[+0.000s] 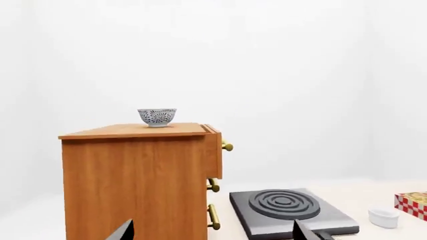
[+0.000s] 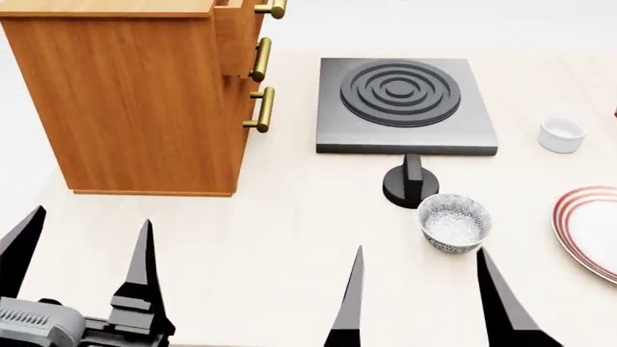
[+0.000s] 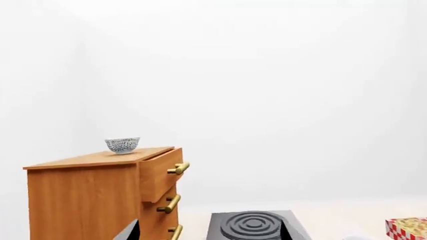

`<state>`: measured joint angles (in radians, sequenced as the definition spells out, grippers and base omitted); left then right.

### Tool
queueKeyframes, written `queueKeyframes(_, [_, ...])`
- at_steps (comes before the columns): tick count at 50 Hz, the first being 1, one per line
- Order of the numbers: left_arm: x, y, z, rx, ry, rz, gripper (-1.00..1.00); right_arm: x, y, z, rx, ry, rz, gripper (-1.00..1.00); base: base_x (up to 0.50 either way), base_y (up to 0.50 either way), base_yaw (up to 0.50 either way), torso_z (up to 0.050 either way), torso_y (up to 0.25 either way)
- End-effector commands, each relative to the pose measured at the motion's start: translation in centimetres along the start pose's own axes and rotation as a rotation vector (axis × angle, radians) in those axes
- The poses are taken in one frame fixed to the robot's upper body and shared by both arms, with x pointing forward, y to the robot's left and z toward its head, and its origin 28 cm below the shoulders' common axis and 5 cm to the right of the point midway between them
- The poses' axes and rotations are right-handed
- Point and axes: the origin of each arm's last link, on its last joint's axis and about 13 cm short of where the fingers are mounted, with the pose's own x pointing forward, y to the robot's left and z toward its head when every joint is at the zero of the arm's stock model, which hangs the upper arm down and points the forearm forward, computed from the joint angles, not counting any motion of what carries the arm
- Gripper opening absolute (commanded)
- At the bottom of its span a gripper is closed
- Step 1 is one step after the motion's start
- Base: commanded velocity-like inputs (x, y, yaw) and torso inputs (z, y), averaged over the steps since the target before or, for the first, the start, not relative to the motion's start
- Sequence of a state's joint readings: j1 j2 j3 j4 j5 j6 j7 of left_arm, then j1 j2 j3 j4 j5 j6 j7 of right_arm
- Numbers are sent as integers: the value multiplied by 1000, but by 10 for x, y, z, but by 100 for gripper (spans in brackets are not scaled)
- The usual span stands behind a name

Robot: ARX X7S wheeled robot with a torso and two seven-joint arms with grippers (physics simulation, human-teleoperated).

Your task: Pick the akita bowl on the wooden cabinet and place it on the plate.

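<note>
The akita bowl point(image 1: 157, 117) sat up on the wooden cabinet point(image 1: 137, 180), well above the plate point(image 2: 590, 230) on the counter point(image 2: 289, 246). Both end effectors, left point(image 2: 82, 249) and right point(image 2: 417, 289), gaped wide and empty. It looked light, rigid, glazed-slick and breakable; pinching the rim seemed best.

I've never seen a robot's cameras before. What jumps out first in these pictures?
The big orange-brown wooden cabinet dominates, with a small speckled bowl on its top. Beside it on the table lies a dark hotplate with raised rings, and nearer the robot a second speckled bowl sits next to a red-ringed plate.
</note>
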<state>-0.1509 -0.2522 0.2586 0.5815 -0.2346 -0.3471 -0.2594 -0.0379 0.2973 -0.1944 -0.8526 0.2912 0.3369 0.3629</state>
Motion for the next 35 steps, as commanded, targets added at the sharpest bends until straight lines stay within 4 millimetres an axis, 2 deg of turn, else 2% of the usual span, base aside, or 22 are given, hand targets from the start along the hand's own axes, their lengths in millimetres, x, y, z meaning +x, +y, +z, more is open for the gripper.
queueKeyframes(1, [10, -3, 27, 27, -65, -37, 100, -6, 6, 20, -8, -64, 30, 100, 0, 0, 0, 0, 0])
queueKeyframes(8, [19, -2, 46, 42, -98, -54, 100, -8, 8, 27, -3, -88, 46, 100, 0, 0, 0, 0, 0])
queueKeyframes(16, [37, 0, 83, 53, -146, -82, 100, -8, 9, 26, -1, -89, 59, 100, 0, 0, 0, 0, 0])
queueKeyframes(22, [47, 1, 98, 33, -160, -86, 100, -9, 10, 28, 1, -101, 61, 100, 0, 0, 0, 0, 0])
queueKeyframes(35, [72, 2, 148, 72, -218, -111, 100, -8, 8, 29, 17, -109, 47, 100, 0, 0, 0, 0, 0])
